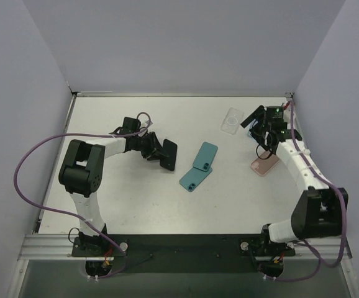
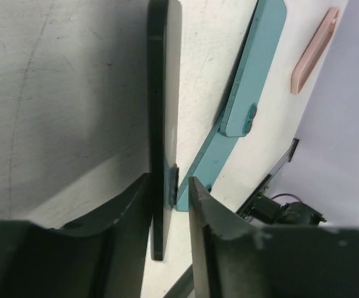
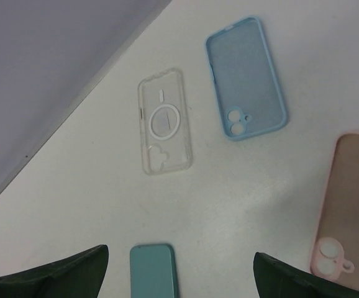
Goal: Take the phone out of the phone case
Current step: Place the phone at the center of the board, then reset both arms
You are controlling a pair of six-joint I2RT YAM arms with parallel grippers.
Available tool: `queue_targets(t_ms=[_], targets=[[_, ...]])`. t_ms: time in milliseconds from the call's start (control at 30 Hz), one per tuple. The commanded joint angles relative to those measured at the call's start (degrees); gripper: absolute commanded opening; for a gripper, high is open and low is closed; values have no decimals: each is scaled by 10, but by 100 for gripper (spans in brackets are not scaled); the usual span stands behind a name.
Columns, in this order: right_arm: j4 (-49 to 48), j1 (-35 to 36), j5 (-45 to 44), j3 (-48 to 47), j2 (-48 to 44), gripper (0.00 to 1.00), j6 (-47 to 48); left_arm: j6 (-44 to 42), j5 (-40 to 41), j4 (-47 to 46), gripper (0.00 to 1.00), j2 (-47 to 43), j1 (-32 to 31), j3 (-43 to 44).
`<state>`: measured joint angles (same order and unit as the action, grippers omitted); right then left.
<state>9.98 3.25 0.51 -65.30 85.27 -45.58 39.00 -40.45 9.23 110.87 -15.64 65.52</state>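
A thin black phone in its case [image 2: 164, 112] is held tilted above the white table. My left gripper [image 2: 169, 181] is shut on its lower end, with the camera bump against the right finger. In the top view the left gripper [image 1: 157, 149] holds this black phone [image 1: 168, 155] tilted at table centre-left. My right gripper [image 1: 259, 127] is open and empty at the back right. Its fingers stand wide apart above the table in the right wrist view [image 3: 181, 264].
Two teal phones [image 1: 198, 166] lie overlapping at the centre, just right of the black phone. A clear case [image 3: 164, 121], a light blue case [image 3: 245, 77] and a pink case [image 3: 347, 205] lie empty near the right gripper. Walls enclose the table.
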Motion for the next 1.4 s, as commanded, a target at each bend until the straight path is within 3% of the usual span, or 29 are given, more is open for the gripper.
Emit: queue_targets(t_ms=[0,33,67,267,533,767,967,1167,1367], targets=[[42,18,-34,103,-92,93,3,-15,11,8,48,-8,-1,21],[44,20,-35,131,-125,93,2,-20,16,11,52,-10,-1,20],[53,23,-35,145,-139,93,2,-22,19,16,69,-13,-2,20],[130,45,-60,181,-218,93,17,-62,71,102,86,-41,-11,27],[206,51,-89,190,-274,94,48,-103,159,206,89,-153,-26,-26],[232,58,-97,213,-293,94,50,-125,193,249,89,-353,-23,-105],[243,69,-96,242,-313,93,37,-110,201,279,89,-474,-20,-167],[248,69,-101,268,-339,93,21,-68,212,272,89,-551,-19,-230],[248,70,-105,282,-341,92,10,-53,220,272,88,-554,-18,-238]])
